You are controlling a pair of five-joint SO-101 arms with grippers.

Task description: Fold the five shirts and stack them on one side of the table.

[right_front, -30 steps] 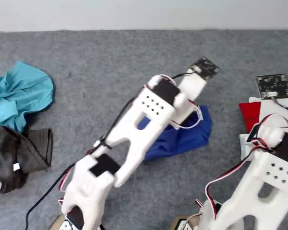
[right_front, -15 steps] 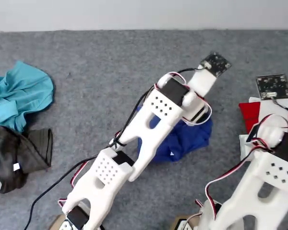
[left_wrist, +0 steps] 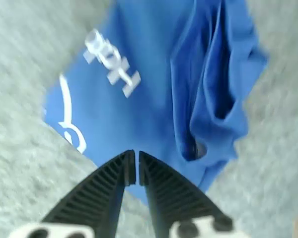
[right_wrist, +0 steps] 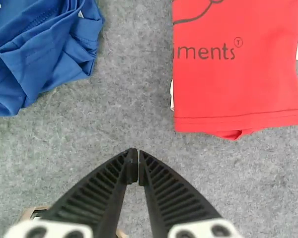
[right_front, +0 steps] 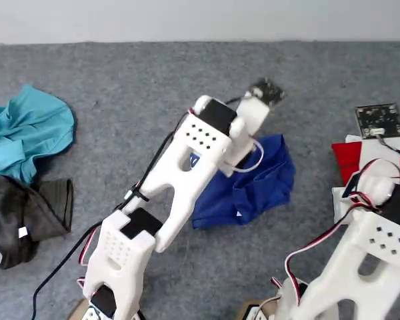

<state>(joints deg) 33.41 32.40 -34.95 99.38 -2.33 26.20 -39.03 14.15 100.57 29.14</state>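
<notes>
A crumpled blue shirt [right_front: 270, 177] with white print lies mid-table. My left arm [right_front: 207, 137] stretches over it from the front left. In the left wrist view my left gripper [left_wrist: 131, 154] is shut, its tips just above the blue shirt [left_wrist: 154, 94], with nothing visibly pinched. A folded red shirt [right_front: 347, 159] tops a white one [right_front: 340, 198] at the right edge. My right gripper [right_wrist: 133, 154] is shut over bare carpet, between the blue shirt [right_wrist: 39, 39] and the red shirt [right_wrist: 233, 64]. A teal shirt [right_front: 27, 127] and a black shirt [right_front: 20, 213] lie bunched at the far left.
Grey carpet [right_front: 133, 87] covers the table up to a pale wall [right_front: 200, 20] at the back. My right arm [right_front: 373, 233] stands at the front right, over the folded stack. Open carpet lies between the left pile and the blue shirt.
The left arm swung out to the right, then drew back left. The blue shirt now shows more spread out beside it. The right arm kept still.
</notes>
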